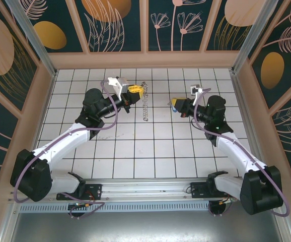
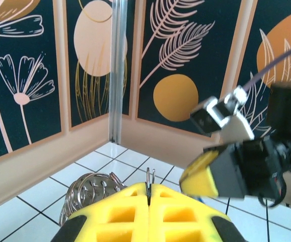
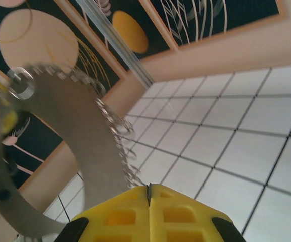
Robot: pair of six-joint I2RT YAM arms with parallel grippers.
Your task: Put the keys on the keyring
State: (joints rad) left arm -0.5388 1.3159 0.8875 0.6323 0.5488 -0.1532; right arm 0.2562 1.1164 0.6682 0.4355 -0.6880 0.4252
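The keyring [image 1: 145, 103] hangs edge-on as a thin line of small silvery pieces just right of my left gripper [image 1: 135, 91], which is shut on it above the tiled floor. In the left wrist view its thin wire [image 2: 151, 175] sticks up between the shut yellow jaws of that gripper [image 2: 149, 187], with a bunch of silver rings [image 2: 87, 190] at the left. My right gripper [image 1: 177, 105] faces it from the right, shut, with the blue head of the key [image 1: 173, 106] at its tips. In the right wrist view the loop [image 3: 80, 131] curves close past that gripper [image 3: 148, 189].
Patterned walls close in the white tiled floor [image 1: 150, 146] at the back [image 1: 145, 59] and both sides. An aluminium corner post [image 2: 116, 70] stands at each back corner. The arms' mounting rail [image 1: 145, 194] runs along the near edge.
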